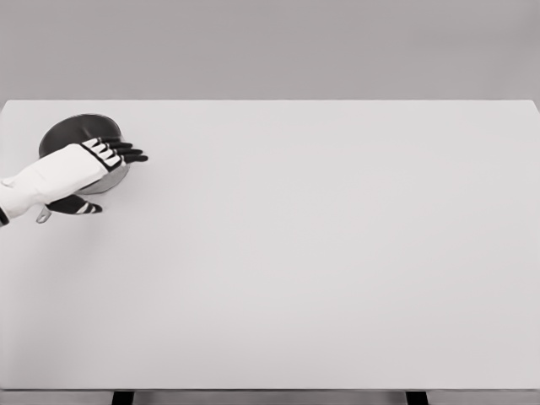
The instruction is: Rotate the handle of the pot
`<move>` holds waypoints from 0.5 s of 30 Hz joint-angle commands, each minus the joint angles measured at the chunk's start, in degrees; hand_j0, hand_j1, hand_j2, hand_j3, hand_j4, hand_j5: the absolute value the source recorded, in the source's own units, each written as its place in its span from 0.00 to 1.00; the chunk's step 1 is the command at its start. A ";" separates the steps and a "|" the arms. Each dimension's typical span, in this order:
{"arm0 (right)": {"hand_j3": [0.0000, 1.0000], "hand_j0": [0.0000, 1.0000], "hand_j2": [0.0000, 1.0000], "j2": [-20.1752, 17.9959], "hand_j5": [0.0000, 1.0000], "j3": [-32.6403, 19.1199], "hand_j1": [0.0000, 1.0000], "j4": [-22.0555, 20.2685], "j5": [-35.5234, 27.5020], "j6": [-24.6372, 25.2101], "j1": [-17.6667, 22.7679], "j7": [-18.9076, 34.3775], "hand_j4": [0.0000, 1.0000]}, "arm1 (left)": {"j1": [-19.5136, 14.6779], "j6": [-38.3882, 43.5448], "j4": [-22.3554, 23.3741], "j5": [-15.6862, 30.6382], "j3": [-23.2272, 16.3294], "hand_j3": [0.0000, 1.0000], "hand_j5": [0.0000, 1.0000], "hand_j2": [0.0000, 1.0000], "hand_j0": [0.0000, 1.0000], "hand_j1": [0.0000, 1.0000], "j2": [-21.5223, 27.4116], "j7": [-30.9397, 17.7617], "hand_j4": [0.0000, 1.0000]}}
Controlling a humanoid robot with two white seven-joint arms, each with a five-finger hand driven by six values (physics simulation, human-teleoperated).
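We are seeing the left hand (108, 156) lying over the pot (82, 135) on the counter (321, 253), fingers extended, gripping nothing.

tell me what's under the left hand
The left hand lies over a dark pot at the table's far left, fingers extended across its rim. The pot's near side and its handle are mostly covered by the hand.

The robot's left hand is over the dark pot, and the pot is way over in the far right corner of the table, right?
Not quite. The left hand is over the dark pot, but the pot sits near the far left corner of the table, not the right. The head view shows it at the upper left of the white tabletop.
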 commanded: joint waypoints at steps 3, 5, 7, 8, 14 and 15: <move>1.00 1.00 1.00 0.00 1.00 0.00 1.00 -0.01 -0.02 0.00 0.00 0.00 1.00 | 0.00 0.05 0.58 0.38 0.96 1.00 1.00 1.00 1.00 1.00 0.03 0.10 1.00; 1.00 1.00 1.00 0.00 1.00 0.00 1.00 -0.01 -0.02 0.00 0.00 0.00 1.00 | 0.00 0.05 1.55 0.38 2.10 1.00 1.00 1.00 1.00 1.00 0.03 0.10 1.00; 1.00 1.00 1.00 0.00 1.00 0.00 1.00 -0.01 -0.02 0.00 0.00 0.00 1.00 | 0.00 0.05 2.61 0.38 2.19 1.00 1.00 1.00 1.00 1.00 0.11 0.10 1.00; 1.00 1.00 1.00 0.00 1.00 0.00 1.00 -0.01 -0.02 0.00 0.00 0.00 1.00 | 0.00 0.05 2.52 0.38 2.27 1.00 1.00 1.00 1.00 1.00 0.20 0.10 1.00; 1.00 1.00 1.00 0.00 1.00 0.17 1.00 0.08 -0.02 0.00 0.09 0.00 1.00 | 0.00 0.05 2.78 0.29 3.50 1.00 1.00 1.00 1.00 1.00 0.29 0.01 1.00; 1.00 1.00 1.00 0.00 1.00 0.17 1.00 0.08 -0.02 0.00 0.09 0.00 1.00 | 0.00 0.05 3.13 -0.06 3.68 1.00 1.00 1.00 1.00 1.00 0.29 0.01 1.00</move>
